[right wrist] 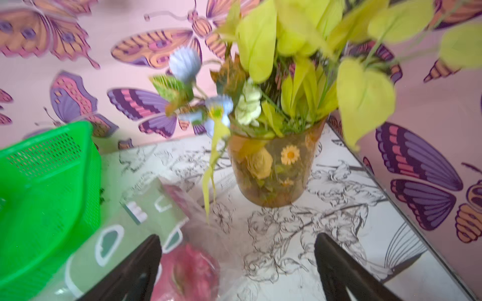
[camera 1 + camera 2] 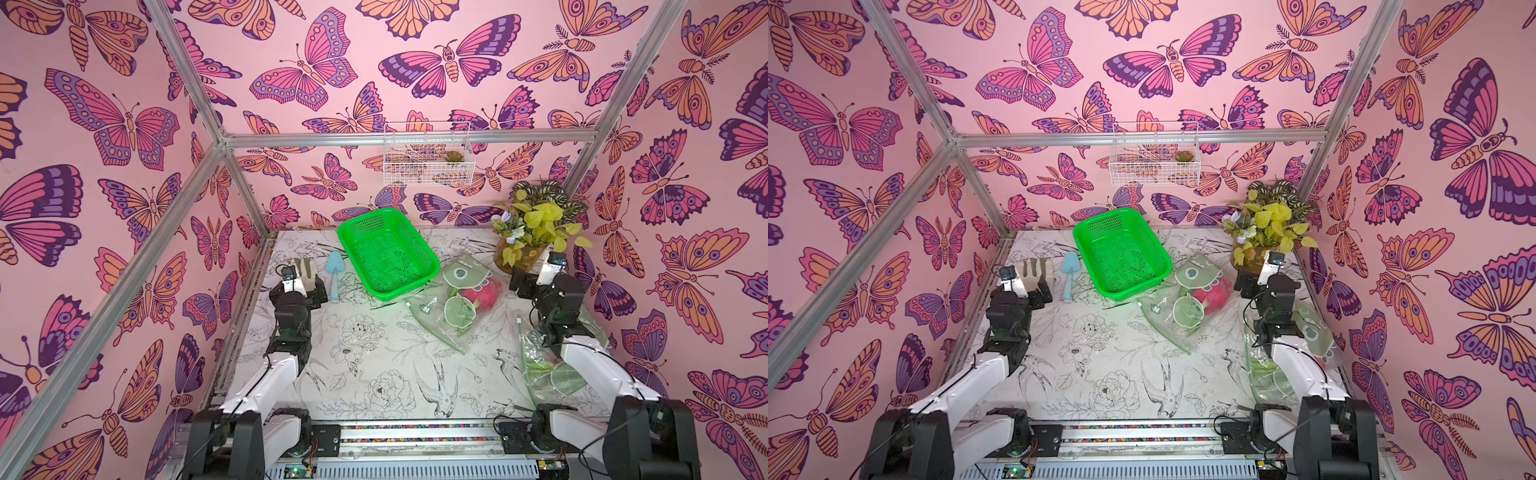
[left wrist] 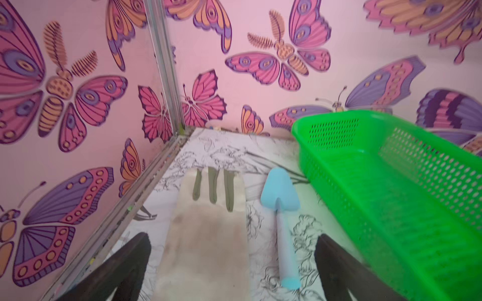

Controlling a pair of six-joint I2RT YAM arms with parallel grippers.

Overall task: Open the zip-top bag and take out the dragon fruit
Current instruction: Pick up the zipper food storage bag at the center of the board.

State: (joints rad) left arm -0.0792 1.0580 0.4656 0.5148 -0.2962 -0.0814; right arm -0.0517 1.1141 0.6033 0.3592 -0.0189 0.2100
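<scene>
The left gripper (image 3: 234,235) and right gripper (image 1: 237,238) are seen spread wide and empty, while the dragon fruit (image 2: 482,293), judged firm but bruisable, is shown right of centre in both top views inside a limp, slippery zip-top bag (image 2: 457,316), likely best pinched at its lower-left edge.

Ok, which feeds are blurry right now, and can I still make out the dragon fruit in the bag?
Right wrist view: motion-smeared; plant and bag are soft, the dragon fruit only a pink blur. Left wrist view: sharper, but the basket goes soft on its near side. Both top views: crisp and evenly lit, with wide-angle bending at the edges; the dragon fruit shows plainly through the bag.
</scene>
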